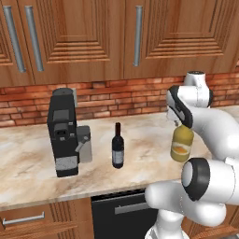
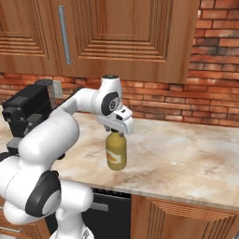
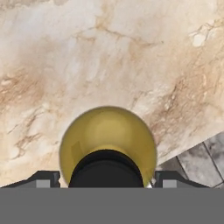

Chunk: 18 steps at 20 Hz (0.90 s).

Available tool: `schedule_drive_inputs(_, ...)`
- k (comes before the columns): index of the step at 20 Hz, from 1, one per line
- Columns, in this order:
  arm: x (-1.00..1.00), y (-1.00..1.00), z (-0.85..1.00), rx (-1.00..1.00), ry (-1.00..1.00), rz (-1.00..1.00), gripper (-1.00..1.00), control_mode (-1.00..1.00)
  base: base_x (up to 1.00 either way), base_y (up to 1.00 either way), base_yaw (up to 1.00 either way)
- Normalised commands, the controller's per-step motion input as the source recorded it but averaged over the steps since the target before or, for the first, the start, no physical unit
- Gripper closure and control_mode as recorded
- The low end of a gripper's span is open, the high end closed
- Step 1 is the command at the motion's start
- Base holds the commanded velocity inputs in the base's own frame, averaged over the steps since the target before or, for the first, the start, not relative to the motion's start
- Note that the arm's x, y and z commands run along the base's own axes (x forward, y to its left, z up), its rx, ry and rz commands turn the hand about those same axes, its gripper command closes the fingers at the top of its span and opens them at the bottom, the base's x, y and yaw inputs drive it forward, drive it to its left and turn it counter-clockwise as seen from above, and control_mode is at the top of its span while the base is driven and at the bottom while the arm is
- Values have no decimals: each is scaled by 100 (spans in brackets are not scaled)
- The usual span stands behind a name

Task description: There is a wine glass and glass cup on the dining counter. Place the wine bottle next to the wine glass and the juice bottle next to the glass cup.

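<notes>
Near the table's (image 1: 28,154) front edge, the gripper (image 1: 179,125) comes down from above, its fingers partly closed about the neck of the juice bottle (image 1: 181,144), which is upright, cap up. Farther back, mid-table, the wine bottle (image 1: 118,146) stands upright, neck up, just right of a black coffee machine (image 1: 63,133).

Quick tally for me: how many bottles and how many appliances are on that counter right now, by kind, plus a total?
Bottles: 2, the dark wine bottle standing on the counter and the yellow juice bottle under the gripper.
Coffee machines: 1, the black coffee machine left of the wine bottle.
Total: 3
</notes>
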Motion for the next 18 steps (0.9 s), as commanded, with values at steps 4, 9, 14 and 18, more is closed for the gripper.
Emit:
schedule_drive_inputs(4, -16, 0, 42, 0, 1, -9, 100, -100, 0, 0, 0)
schedule_drive_inputs(9, -24, 0, 31, 0, 0, -19, 100, -100, 0, 0, 0)
schedule_drive_inputs(14, -29, 0, 28, 0, 0, -20, 100, -100, 0, 0, 0)
schedule_drive_inputs(18, -35, 0, 21, 0, 0, -11, 100, -100, 0, 0, 0)
